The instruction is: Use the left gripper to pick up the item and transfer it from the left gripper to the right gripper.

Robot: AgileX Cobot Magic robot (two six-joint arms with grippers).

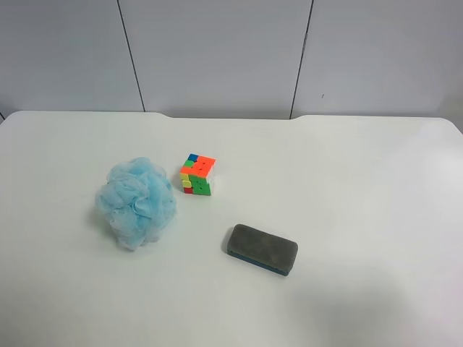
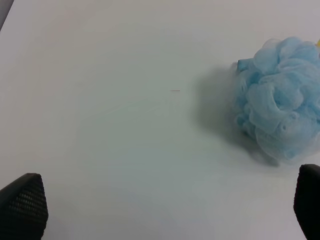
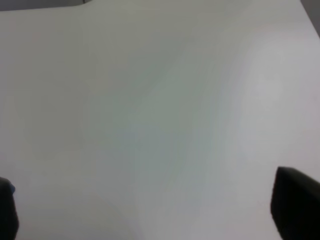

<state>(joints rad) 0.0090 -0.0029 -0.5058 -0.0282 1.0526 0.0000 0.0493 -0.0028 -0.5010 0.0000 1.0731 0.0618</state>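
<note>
Three items lie on the white table [image 1: 362,188]: a light blue mesh bath pouf [image 1: 136,202], a multicoloured puzzle cube [image 1: 197,174] and a dark grey board eraser [image 1: 262,249] with a blue base. No arm shows in the exterior high view. In the left wrist view my left gripper [image 2: 165,210] is open and empty, with the pouf [image 2: 277,120] ahead of it, close to one fingertip [image 2: 310,200] and apart from it. My right gripper [image 3: 152,210] is open and empty over bare table [image 3: 160,100].
A grey panelled wall [image 1: 217,50] stands behind the table's far edge. The cube sits just beyond and beside the pouf; the eraser lies nearer the front, apart from both.
</note>
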